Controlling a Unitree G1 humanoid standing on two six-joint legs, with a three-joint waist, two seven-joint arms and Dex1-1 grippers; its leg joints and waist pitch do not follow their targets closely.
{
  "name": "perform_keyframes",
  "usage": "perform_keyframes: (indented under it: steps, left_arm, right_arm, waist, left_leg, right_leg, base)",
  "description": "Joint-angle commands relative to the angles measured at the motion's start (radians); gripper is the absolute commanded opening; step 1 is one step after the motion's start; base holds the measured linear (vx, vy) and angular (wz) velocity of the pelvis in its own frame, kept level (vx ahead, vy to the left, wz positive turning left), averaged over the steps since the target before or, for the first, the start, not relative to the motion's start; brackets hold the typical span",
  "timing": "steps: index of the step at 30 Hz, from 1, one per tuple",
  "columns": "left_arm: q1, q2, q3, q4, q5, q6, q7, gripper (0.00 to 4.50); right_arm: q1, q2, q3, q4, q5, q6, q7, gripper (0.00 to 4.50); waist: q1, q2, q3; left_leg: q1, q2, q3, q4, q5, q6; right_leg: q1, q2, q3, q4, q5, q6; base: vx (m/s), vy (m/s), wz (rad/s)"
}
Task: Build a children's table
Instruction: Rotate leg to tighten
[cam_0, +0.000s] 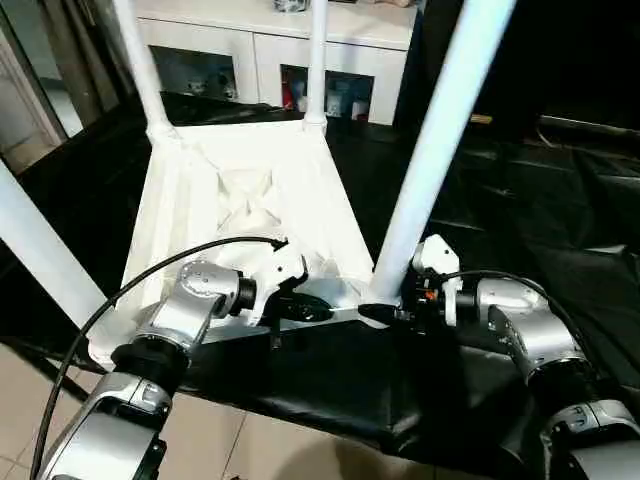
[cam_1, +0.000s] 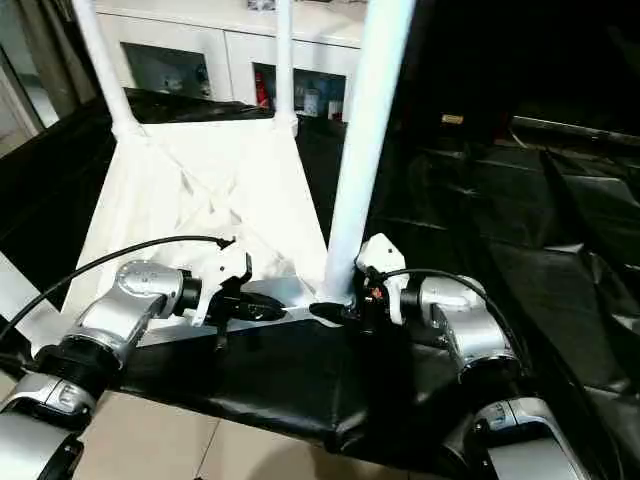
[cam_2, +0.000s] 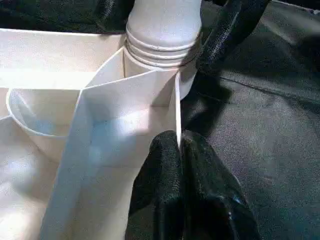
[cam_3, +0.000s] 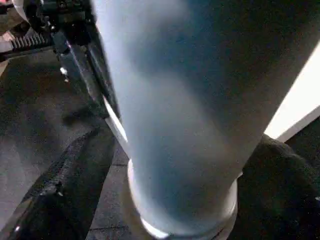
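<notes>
The white tabletop (cam_0: 240, 215) lies upside down on a black sheet (cam_0: 520, 200), ribbed underside up, with its far edge toward a white cabinet (cam_0: 270, 50) that has glass doors. Four white legs stand up from its corner sockets: two at the far corners (cam_0: 140, 65) (cam_0: 316, 60), one at the near left corner (cam_0: 40, 255), and one at the near right corner (cam_0: 435, 150). The left gripper (cam_0: 305, 307) sits at the tabletop's near edge, just left of the near right leg; in the left wrist view its two black fingers (cam_2: 165, 170) are pressed together on the thin upright wall of the tabletop's rim, one on each side. The right gripper (cam_0: 385, 312) is at the foot of that same leg, where it enters the socket. In the right wrist view its fingers (cam_3: 65, 175) stand apart, one on either side of the leg's base, close against it; whether they are actually squeezing it cannot be told. A black cable (cam_0: 150, 275) loops over the left forearm. Tiled floor (cam_0: 250, 450) shows below the sheet's near edge.
</notes>
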Motion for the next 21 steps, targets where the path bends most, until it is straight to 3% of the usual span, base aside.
perform_keyframes:
  steps: [1,8,16,18,21]
  left_arm:
    - [0.014,-0.008,0.002,-0.017,-0.026,0.003,-0.007,0.0]
    - [0.022,0.0,0.008,-0.035,-0.026,0.017,-0.002,0.0]
    - [0.012,-0.012,0.012,-0.02,-0.024,0.015,0.021,0.0]
    - [0.004,-0.025,0.014,-0.004,-0.016,0.014,0.053,0.0]
    - [-0.048,-0.107,0.008,0.09,0.054,0.029,0.271,0.0]
  right_arm:
    - [0.006,-0.009,0.011,0.0,-0.009,-0.012,0.006,3.64]
    - [0.007,-0.006,0.027,0.017,-0.031,-0.008,0.003,2.93]
    - [0.015,0.01,0.011,0.014,-0.012,0.013,-0.018,2.71]
    - [0.017,0.029,0.001,0.025,-0.021,0.028,-0.082,2.69]
    - [-0.004,0.143,-0.057,0.119,-0.076,0.059,-0.481,2.68]
  waist:
    - [0.0,-0.007,-0.065]
    - [0.0,-0.007,-0.065]
    - [0.001,-0.008,-0.067]
    - [0.0,-0.011,-0.065]
    - [-0.012,-0.011,-0.056]
  left_leg:
    - [0.005,0.023,0.005,-0.058,-0.194,0.067]
    - [0.004,0.022,0.006,-0.056,-0.178,0.074]
    - [0.003,0.021,0.006,-0.054,-0.169,0.077]
    - [0.003,0.021,0.006,-0.055,-0.168,0.076]
    - [0.008,0.015,0.003,-0.063,-0.236,0.032]
  right_leg:
    - [0.058,-0.048,0.044,-0.048,-0.182,-0.238]
    - [0.059,-0.047,0.043,-0.047,-0.174,-0.237]
    - [0.06,-0.047,0.043,-0.045,-0.167,-0.236]
    - [0.059,-0.047,0.043,-0.045,-0.172,-0.236]
    - [0.054,-0.049,0.042,-0.065,-0.32,-0.191]
  base:
    - [0.0,0.0,0.0]
    - [0.0,0.0,0.0]
    - [0.0,0.0,0.0]
    - [0.0,0.0,0.0]
    - [0.0,0.0,0.0]
